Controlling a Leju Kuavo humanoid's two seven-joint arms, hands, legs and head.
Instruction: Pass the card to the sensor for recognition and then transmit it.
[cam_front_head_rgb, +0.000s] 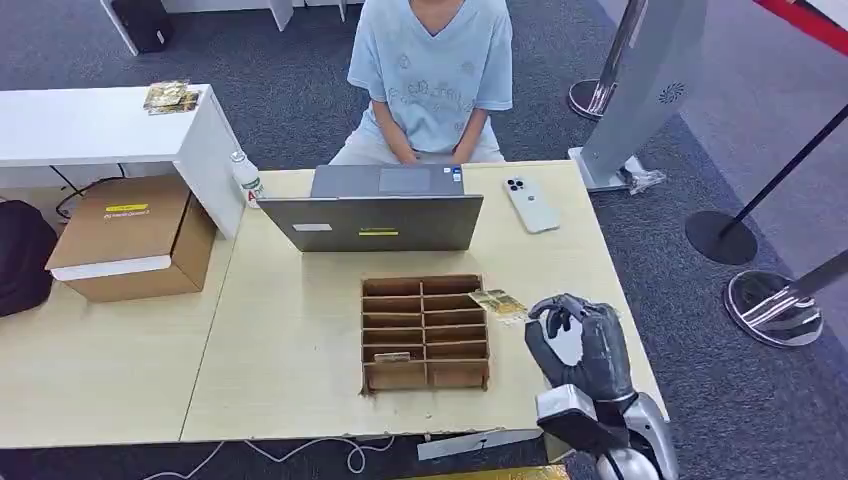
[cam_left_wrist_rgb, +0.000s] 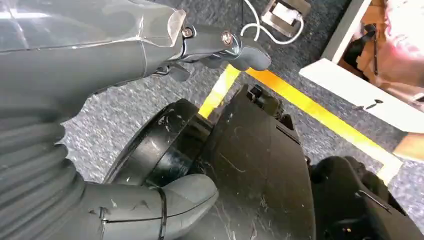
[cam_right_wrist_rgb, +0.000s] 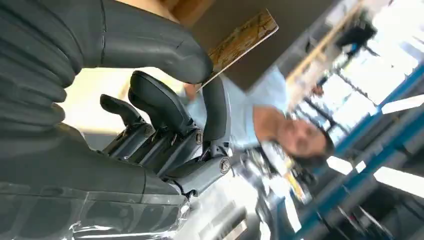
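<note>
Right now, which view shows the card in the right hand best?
The right wrist view: the card is close, pinched between thumb and fingers of the right hand. The head view shows it small, beside the cardboard organizer.

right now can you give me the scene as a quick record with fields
right hand: right hand pinches the card between thumb and finger, beside the organiser
left hand: left hand hangs over grey carpet, holding nothing
organiser: cardboard organiser mid table, one card in a lower left slot
table: laptop, phone
person: seated behind the laptop
</note>
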